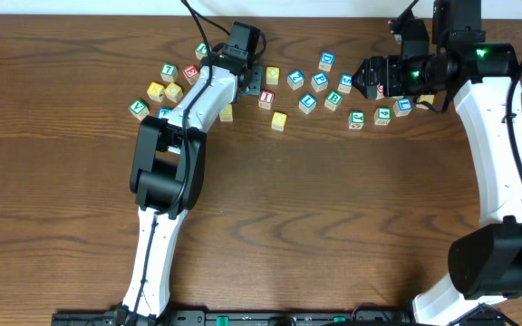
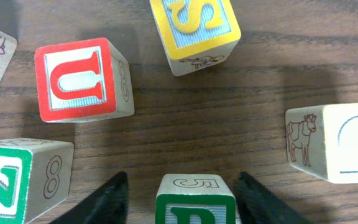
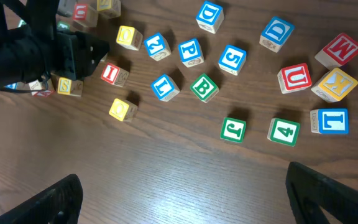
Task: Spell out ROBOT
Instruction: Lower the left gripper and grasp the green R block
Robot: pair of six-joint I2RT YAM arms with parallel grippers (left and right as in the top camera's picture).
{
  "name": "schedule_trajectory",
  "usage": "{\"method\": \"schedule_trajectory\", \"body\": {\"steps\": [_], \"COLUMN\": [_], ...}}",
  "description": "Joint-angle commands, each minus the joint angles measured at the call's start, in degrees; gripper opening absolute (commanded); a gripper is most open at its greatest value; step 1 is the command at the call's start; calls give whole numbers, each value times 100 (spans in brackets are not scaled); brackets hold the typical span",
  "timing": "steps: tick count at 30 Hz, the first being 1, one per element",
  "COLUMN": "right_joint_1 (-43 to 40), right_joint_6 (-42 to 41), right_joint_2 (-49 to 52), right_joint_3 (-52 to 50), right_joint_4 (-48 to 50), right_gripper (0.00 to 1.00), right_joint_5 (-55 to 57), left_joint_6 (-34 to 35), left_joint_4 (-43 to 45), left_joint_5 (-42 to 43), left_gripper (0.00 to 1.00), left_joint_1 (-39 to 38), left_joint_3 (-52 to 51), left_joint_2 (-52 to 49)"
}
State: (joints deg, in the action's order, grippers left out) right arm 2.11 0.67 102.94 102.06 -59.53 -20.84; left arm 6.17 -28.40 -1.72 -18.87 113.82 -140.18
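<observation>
The left arm stretched from its base at the near edge up across the surface (image 1: 333,226) into the scatter of cubes, wrist tipped down. The left pincer (image 2: 180,186) stood partly open. Its fingers (image 2: 107,202) straddled a green-framed cube (image 2: 196,200), with a strip of wood showing on each side, so nothing was gripped. That cube's letter was cut off by the picture edge.

The right arm rose along the right side and bent leftward at the far edge. The right pincer (image 3: 184,174) hung above the cubes with its jaws spread wide and nothing between them.

Room around the left pincer was tight. A green N cube (image 2: 11,180) sat just beside the left finger, a red U cube (image 2: 79,81) and a yellow S cube (image 2: 194,31) lay ahead, and a cow-pictured cube (image 2: 334,143) lay off to the right.

Below the right pincer the green-framed B (image 3: 204,87) lay among blue cubes. One yellow-faced cube (image 3: 123,109) sat apart at the near side of the scatter and a second yellow-faced cube (image 3: 128,37) farther back. A blue-framed cube (image 3: 331,121), its letter unclear, lay to the right. The near half of the surface showed as open wood.
</observation>
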Motion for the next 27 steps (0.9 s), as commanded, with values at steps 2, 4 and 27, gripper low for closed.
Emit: {"method": "schedule_trajectory", "body": {"steps": [2, 4, 27], "right_joint_1": [-24, -24, -24], "right_joint_6": [26, 26, 26], "right_joint_2": [37, 37, 37], "right_joint_3": [129, 129, 129], "right_joint_4": [-13, -13, -13], "right_gripper": [99, 99, 99], "right_joint_5": [-50, -50, -50], "left_joint_6": [37, 37, 37], "left_joint_4": [2, 0, -59], "left_joint_5": [-72, -72, -98], "left_gripper": [49, 45, 32], "left_joint_1": [-20, -17, -17], "left_joint_3": [76, 76, 81], "left_joint_2": [-33, -33, 680]}}
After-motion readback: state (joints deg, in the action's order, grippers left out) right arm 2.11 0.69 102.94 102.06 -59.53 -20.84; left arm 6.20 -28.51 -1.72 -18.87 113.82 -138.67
